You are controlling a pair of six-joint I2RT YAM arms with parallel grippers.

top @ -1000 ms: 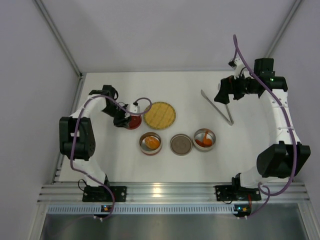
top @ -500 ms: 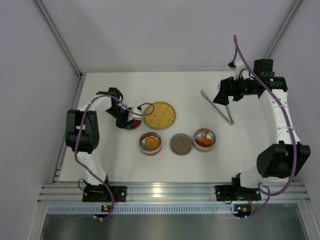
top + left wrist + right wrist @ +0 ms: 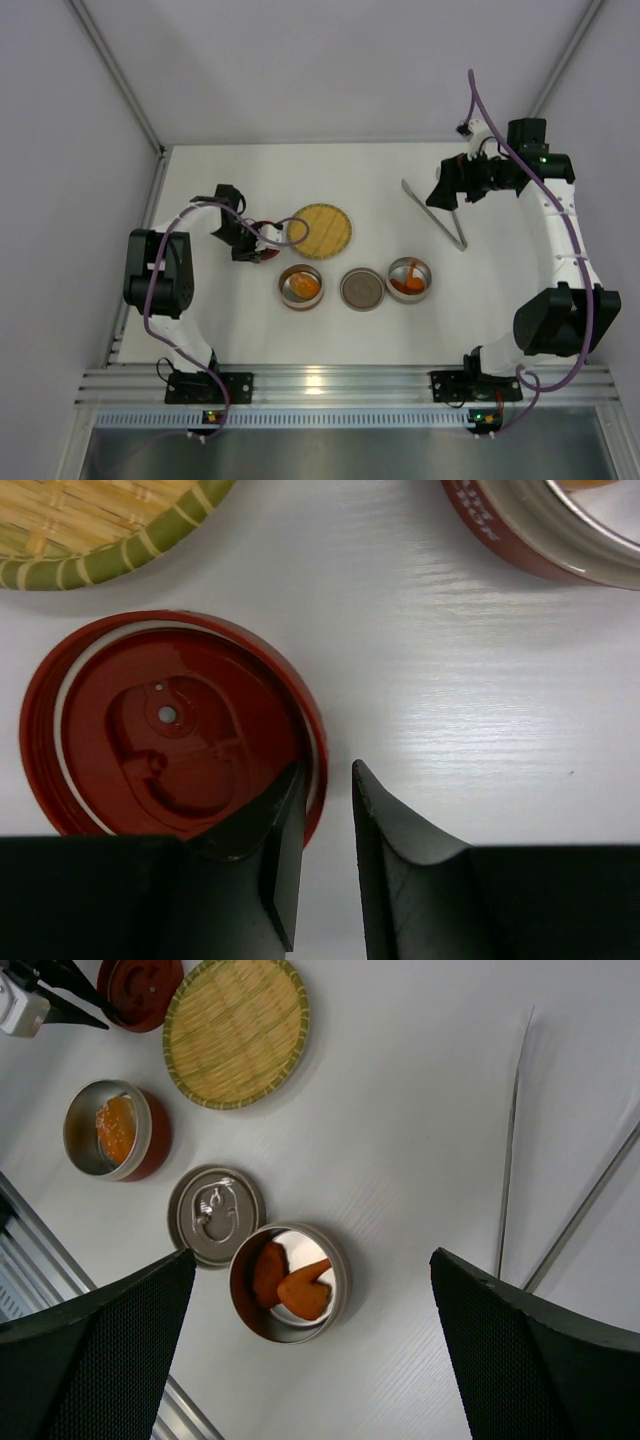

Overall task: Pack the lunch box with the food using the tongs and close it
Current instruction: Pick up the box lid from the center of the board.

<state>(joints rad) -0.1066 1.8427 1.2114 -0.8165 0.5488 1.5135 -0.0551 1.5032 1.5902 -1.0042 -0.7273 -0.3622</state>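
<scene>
A red lid (image 3: 170, 730) lies upside down on the table, left of the woven plate. My left gripper (image 3: 328, 770) straddles its right rim, one finger over the inside and the other outside, with a sliver of table between that finger and the rim. In the top view the left gripper (image 3: 255, 243) sits low at the lid (image 3: 266, 246). The red-walled lunch box tin (image 3: 301, 287) holds an orange piece of food (image 3: 115, 1128). More food (image 3: 300, 1285) lies in a silver tin (image 3: 409, 279). The tongs (image 3: 435, 213) lie flat under my wide-open right gripper (image 3: 447, 190).
A round yellow woven plate (image 3: 319, 230) lies at the middle back, close to the red lid. A flat silver pull-tab lid (image 3: 362, 289) rests between the two tins. The enclosure's walls stand at the left, right and back.
The left jaws have narrowed around the red lid's rim, and the left arm's forearm has swung slightly. The right arm and the tongs have not moved.
</scene>
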